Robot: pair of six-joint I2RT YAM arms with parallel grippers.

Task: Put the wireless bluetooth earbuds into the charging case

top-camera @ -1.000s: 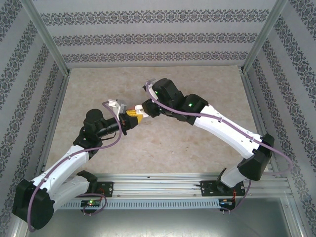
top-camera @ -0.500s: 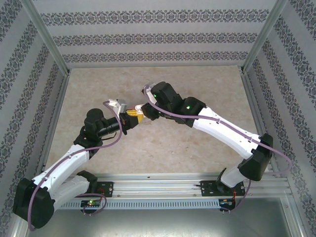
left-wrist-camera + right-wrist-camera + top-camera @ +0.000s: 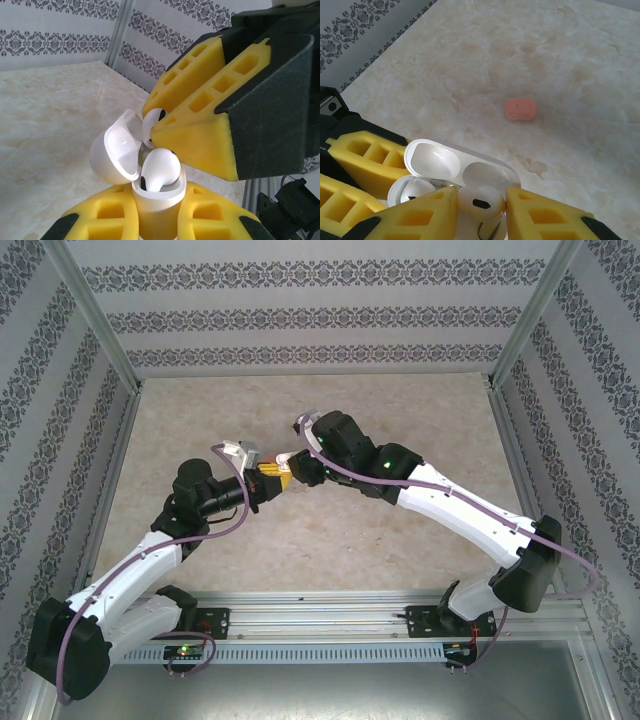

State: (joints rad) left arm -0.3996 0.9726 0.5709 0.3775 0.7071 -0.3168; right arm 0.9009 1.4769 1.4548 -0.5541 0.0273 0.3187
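Sitting between the two yellow pads of the right claw [image 3: 481,212] is a white earbud [image 3: 480,201]. The pads touch it on either side, so the claw is closed down to the bud's own width and has hold of it. The bud hangs just above the mouth of the white case [image 3: 156,200], on the side nearer the lid; whether it touches the case I cannot tell.

A second earbud [image 3: 160,170] is already in the case, its rounded head standing above the rim. The lid [image 3: 112,152] is swung back and open, with its hollow inside facing the buds.

The left claw [image 3: 159,215] holds the case upright by its body — one yellow pad pressed to each side, closed tight on it.

In the top view the two claws meet tip to tip over the middle of the table [image 3: 580,60], the left arm reaching in from the left and the right arm from the right.

Farther out, a pink case [image 3: 520,109] lies flat and closed on the marbled tabletop, well apart from both claws.
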